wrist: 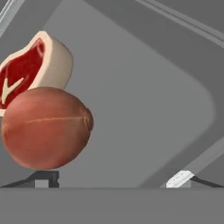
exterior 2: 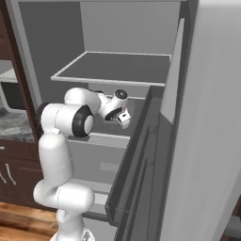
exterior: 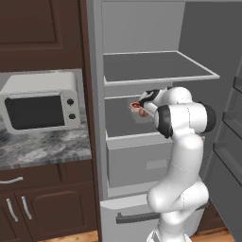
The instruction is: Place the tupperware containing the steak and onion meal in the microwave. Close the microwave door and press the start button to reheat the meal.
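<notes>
Inside the open refrigerator (exterior: 142,28), the tupperware (wrist: 144,109) sits on the middle shelf (exterior: 118,124), around the middle of that shelf's depth, with the arm reaching in over it. Seen through the hand view, the onion (wrist: 46,127) lies in the tray's left part, just in front of the steak (wrist: 30,70), and the two look to be touching; the steak stands tilted with its red face and pale bone mark showing. Most of the tray's floor toward its right rim is bare. The gripper (wrist: 113,179) hangs close above the tray with its jaws spread wide, one dark fingertip (wrist: 43,178) under the onion and the other well to the right, and nothing is held between them. On the stone worktop (exterior: 42,149) left of the refrigerator stands a small white microwave oven (exterior: 40,101), its door shut.
</notes>
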Motion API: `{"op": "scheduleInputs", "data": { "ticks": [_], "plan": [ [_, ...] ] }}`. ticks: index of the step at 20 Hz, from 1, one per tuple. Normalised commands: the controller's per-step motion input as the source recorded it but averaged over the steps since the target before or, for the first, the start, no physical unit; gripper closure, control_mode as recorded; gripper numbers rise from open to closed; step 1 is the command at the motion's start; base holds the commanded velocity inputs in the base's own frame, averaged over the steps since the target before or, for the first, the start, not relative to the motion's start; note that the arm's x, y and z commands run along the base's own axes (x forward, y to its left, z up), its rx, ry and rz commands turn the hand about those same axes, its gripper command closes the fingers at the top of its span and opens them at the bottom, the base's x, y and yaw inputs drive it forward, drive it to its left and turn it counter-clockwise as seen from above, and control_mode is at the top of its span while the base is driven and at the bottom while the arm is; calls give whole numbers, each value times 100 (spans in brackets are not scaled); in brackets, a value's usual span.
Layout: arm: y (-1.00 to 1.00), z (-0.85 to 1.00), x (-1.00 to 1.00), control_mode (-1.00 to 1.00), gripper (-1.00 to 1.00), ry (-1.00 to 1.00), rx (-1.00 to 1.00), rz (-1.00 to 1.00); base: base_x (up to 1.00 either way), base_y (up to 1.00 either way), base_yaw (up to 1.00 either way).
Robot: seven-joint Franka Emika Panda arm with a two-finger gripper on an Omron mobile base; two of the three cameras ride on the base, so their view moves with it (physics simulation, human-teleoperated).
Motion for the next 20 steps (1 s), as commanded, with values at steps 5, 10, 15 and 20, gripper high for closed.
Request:
{"op": "scheduleInputs", "data": {
  "ticks": [5, 10, 15, 20],
  "plan": [
    [1, -45, 2, -100, 100, 4, 0, -1, 0, 0, 0],
    [0, -2, -1, -100, 100, 1, 0, 0, 0, 0, 0],
    [0, -42, -62, -100, 100, 0, -1, 0, 0, 0, 0],
    [4, -36, -100, -100, 100, -4, -3, 0, 0, 0, 0]
  ]
}}
